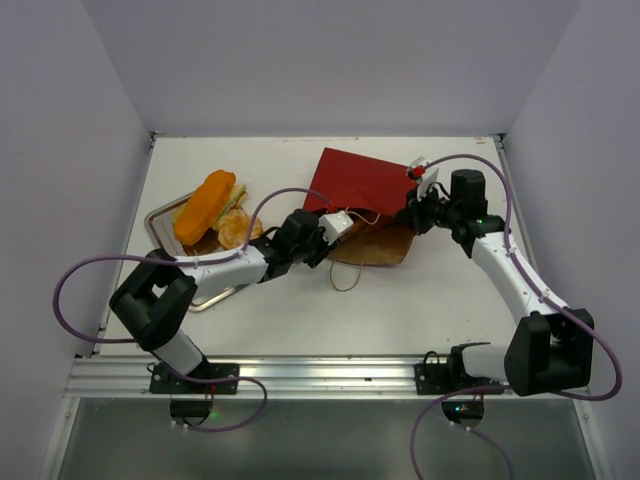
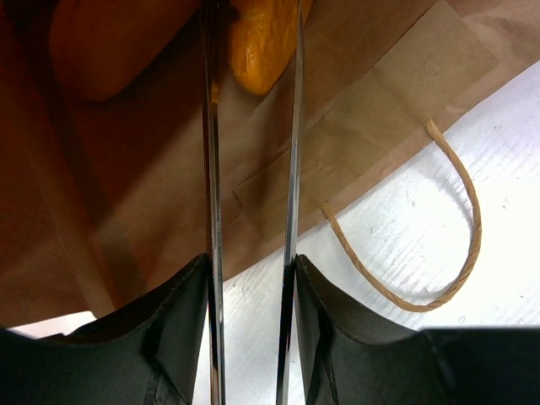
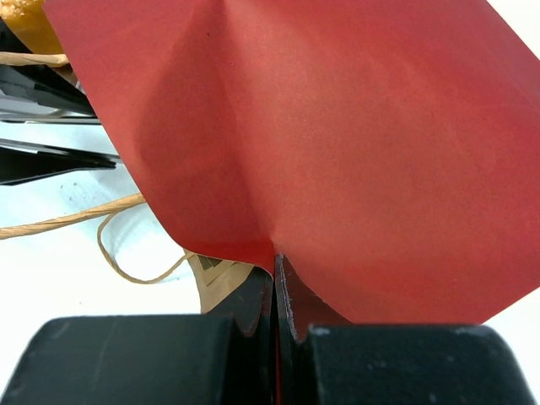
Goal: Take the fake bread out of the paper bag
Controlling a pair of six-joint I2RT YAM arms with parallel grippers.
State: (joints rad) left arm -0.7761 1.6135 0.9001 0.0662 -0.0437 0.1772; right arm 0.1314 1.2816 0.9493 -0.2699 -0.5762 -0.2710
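The dark red paper bag (image 1: 365, 180) lies on the table with its brown mouth facing the arms. My right gripper (image 1: 415, 215) is shut on the bag's upper red edge (image 3: 337, 143) and holds it lifted; its jaws (image 3: 276, 270) pinch the paper. My left gripper (image 1: 335, 225) is closing on metal tongs (image 2: 211, 169), whose two blades stand apart and reach into the bag's kraft inside (image 2: 363, 126). An orange roll (image 2: 261, 42) lies between the tong tips, and another orange-brown piece (image 2: 110, 46) lies left of it. A long orange roll (image 1: 205, 205) and a round bun (image 1: 235, 230) lie on the tray.
The square metal tray (image 1: 160, 215) sits at the left of the table, under my left arm. A tan cord handle (image 2: 456, 253) loops on the white table in front of the bag's mouth (image 1: 345, 280). White walls enclose the table on three sides.
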